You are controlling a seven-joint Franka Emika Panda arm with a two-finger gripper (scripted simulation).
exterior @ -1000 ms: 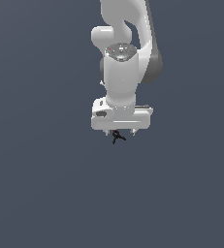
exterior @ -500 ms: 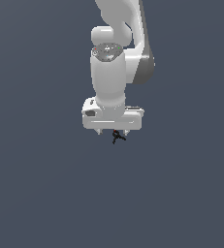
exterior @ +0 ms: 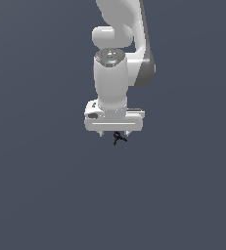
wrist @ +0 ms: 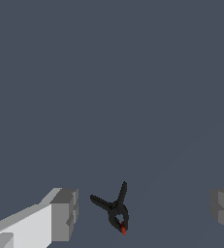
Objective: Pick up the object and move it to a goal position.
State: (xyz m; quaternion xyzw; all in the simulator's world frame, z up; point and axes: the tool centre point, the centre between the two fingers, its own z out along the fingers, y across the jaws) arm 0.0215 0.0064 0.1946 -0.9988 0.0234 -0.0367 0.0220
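Observation:
The object (exterior: pixel 118 138) is a tiny black spindly thing with thin prongs and a red speck. In the exterior view it shows just below the white hand of the arm. My gripper (exterior: pixel 115 133) is directly over it, with its short fingertips (exterior: pixel 101 133) on either side. In the wrist view the object (wrist: pixel 116 211) lies between the two grey finger pads (wrist: pixel 64 214), nearer to one of them and touching neither. The gripper (wrist: pixel 143 213) is open, with a wide gap between its pads.
Only a plain dark grey-blue surface (exterior: pixel 41 195) surrounds the arm and the object. No other objects, containers or edges show in either view.
The hand has shifted slightly toward the exterior view's left, levelled out and come down a little over the object. The object has stayed where it was.

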